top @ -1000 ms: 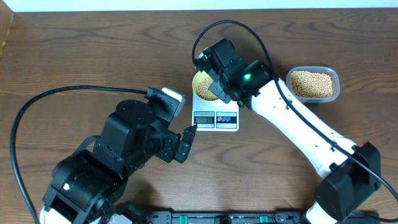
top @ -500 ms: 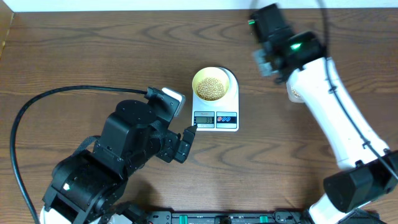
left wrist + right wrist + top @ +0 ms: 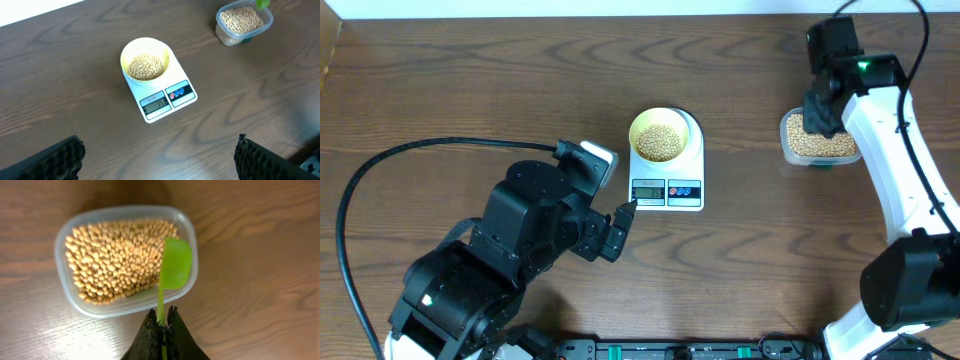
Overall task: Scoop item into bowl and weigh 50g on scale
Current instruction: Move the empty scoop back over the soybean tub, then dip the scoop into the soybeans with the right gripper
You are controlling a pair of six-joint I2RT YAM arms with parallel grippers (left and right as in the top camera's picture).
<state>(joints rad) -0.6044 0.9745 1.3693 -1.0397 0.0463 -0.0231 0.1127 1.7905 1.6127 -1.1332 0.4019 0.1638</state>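
Where the worktop (image 3: 470, 80) reaches its far edge, a white strip shows beyond the wood. The scale (image 3: 136, 94) sits a little back from that edge, about midway along it. The pale yellow bowl (image 3: 124, 54) stands on the scale's platform. Small, round, tan beans (image 3: 146, 66) cover the bowl's floor, well below the rim.

A clear tub (image 3: 100, 311) with rounded corners lies further right, near the same far edge, and it is nearly full of the same beans. Bare wood lies between scale and tub, and also along the far left and in front of the tub toward the near edge. The near left part is taken up by the left arm (image 3: 520, 240) and its looping black cable (image 3: 360, 200).

The left jaws stand wide apart with nothing between them, and their tips frame open wood in front of the scale. The right arm (image 3: 895, 150) reaches in from the near right. Its jaws are closed tight on the thin handle of a green spoon (image 3: 176, 265). The spoon's scoop looks empty and lies over the tub's right side, at the edge of the beans. Whether it touches them I cannot tell.

The scale's grey display (image 3: 155, 104) shows dark digits. Beside it sit a red and two blue buttons (image 3: 181, 92), whose marks are illegible.
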